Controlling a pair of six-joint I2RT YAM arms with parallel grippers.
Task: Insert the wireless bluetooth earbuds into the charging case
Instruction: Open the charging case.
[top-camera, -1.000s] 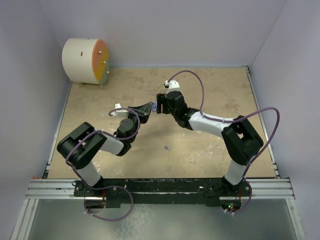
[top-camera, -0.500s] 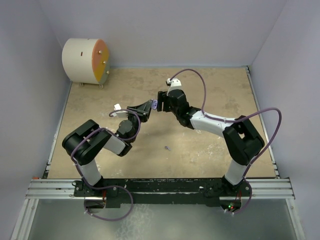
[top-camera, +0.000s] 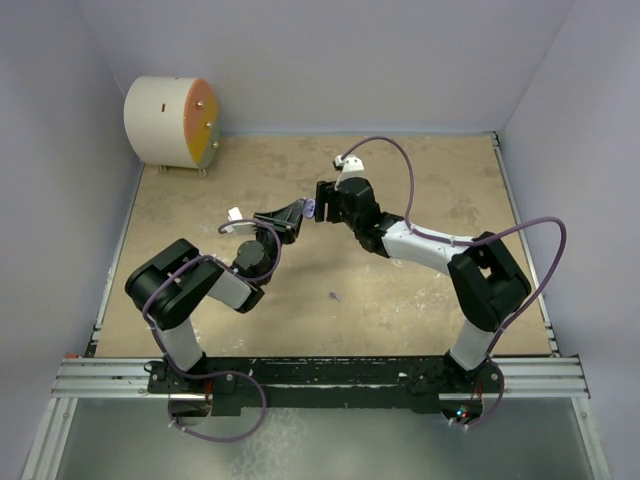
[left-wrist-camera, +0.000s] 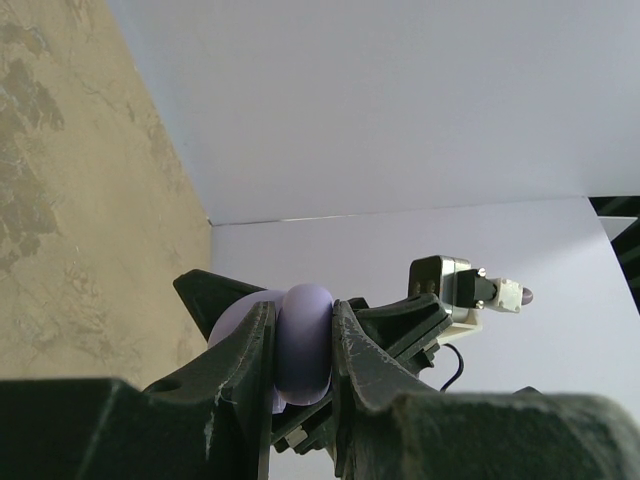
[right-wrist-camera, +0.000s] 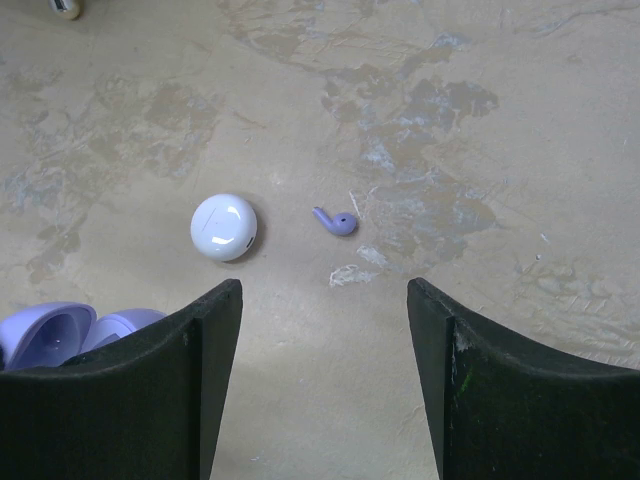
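Note:
My left gripper (top-camera: 293, 214) is shut on a lilac charging case (top-camera: 310, 210) and holds it above the table; in the left wrist view the case (left-wrist-camera: 305, 345) is pinched between both fingers. My right gripper (top-camera: 322, 207) is open and empty, facing the case from the right. In the right wrist view the open jaws (right-wrist-camera: 322, 290) hang over the table, and the case (right-wrist-camera: 60, 330) shows open at the lower left. One lilac earbud (right-wrist-camera: 336, 221) lies on the table beside a round white case (right-wrist-camera: 224, 227); the earbud also shows in the top view (top-camera: 335, 296). The white earbuds are out of view.
A white drum with an orange face (top-camera: 170, 122) stands at the back left corner. Pale walls close the table at the back and both sides. The table rim (top-camera: 497, 160) runs along the right.
The right gripper has edged slightly up and right, away from the held case. The left arm's elbow has shifted a little right. The case stays clamped.

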